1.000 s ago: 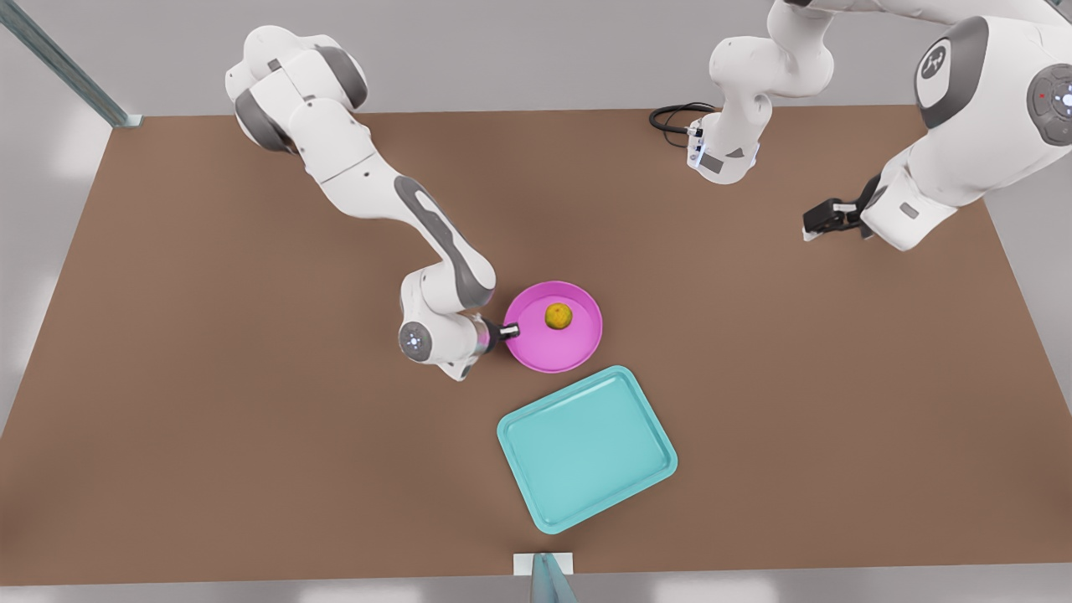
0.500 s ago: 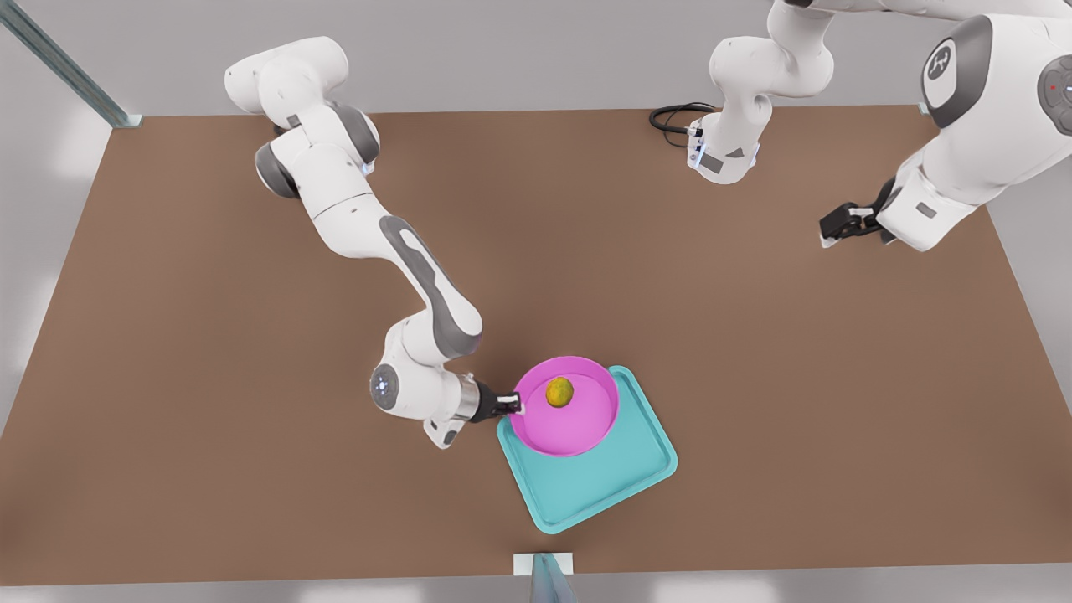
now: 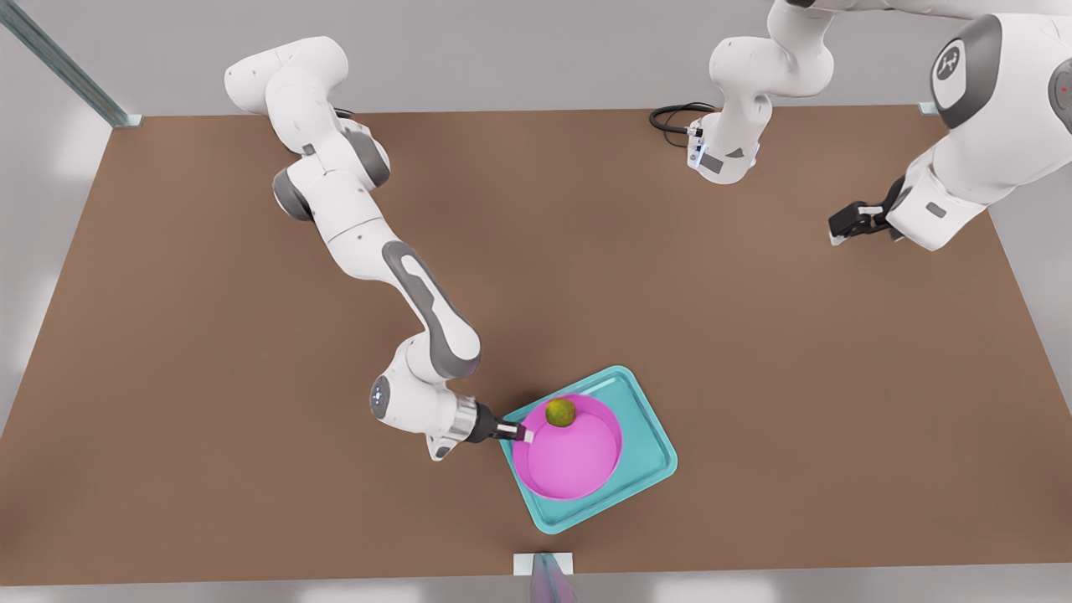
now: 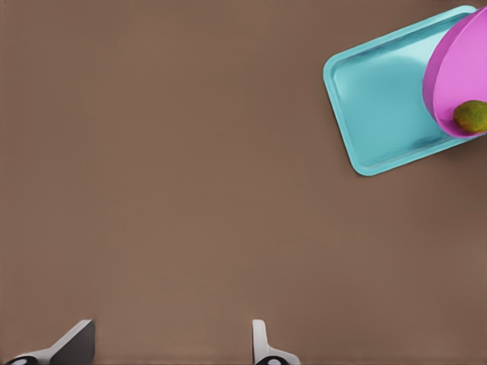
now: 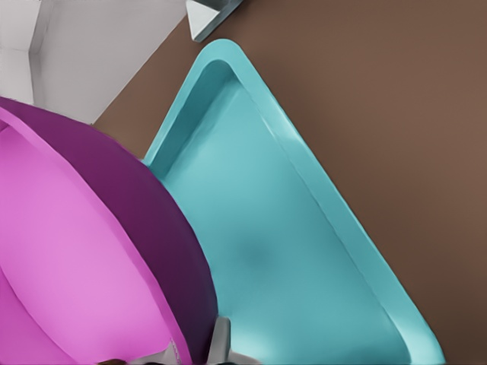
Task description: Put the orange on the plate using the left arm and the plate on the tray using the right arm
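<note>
We are reading no brand or label anywhere; a small round emblem on the far arm's shoulder is too small to make out.

The right gripper (image 3: 521, 433) is pinching the rim of the plate (image 3: 569, 461) between its 2 white-tipped fingers, closed on the edge that faces the front view's left. In the right wrist view the fingertips (image 5: 219, 344) are sitting against the plate's (image 5: 68, 258) dark outer wall, with the tray (image 5: 281, 251) spreading under it.

The plate is sitting over the tray (image 3: 645, 435), covering most of the half toward the front view's left. In the right wrist view it is looking tilted, and we cannot tell whether it is resting flat on the tray. The orange (image 3: 561, 412) is lying inside the plate, against the rim on the side toward the table's far edge. The tray's long axis is running diagonally, from the near edge up toward the front view's right.

The left gripper (image 3: 847, 226) is waiting above the table's edge on the front view's right, well apart from the tray. In the left wrist view its 2 fingers (image 4: 262, 346) are standing spread wide, gripping nothing, with bare table between them and the tray (image 4: 380, 99), plate (image 4: 456, 61) and orange (image 4: 472, 116) far off.
</note>
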Tool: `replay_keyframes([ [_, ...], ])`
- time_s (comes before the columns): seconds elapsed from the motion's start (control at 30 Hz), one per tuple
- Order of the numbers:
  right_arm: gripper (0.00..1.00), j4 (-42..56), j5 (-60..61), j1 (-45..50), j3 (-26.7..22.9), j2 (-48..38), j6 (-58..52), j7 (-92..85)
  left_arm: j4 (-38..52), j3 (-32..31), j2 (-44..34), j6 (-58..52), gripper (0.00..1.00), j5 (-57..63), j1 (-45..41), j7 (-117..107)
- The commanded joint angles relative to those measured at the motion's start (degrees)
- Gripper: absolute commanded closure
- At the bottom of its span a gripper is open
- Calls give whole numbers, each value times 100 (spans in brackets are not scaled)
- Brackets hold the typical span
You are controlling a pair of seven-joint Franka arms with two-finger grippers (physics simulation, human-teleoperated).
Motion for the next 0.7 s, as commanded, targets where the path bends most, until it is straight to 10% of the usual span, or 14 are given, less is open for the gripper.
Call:
replay_keyframes([
  [0.0, 0, -27, 70, 11, 19, -25, 180, 362, 14, -22, -3, -157, 0, -33, -30, -6],
  [0.27, 0, -659, -229, -77, 98, -745, -83, 345, 31, -4, 41, -131, 0, -33, -30, 21],
  [0.43, 0, -2241, -3602, -964, -359, -3426, -4336, -7, 31, -4, 50, -113, 0, -33, -30, 12],
  [0.67, 0, -2628, -5125, -1457, -430, -5869, -5480, -1510, 31, -4, 50, -104, 0, -33, -30, 12],
])
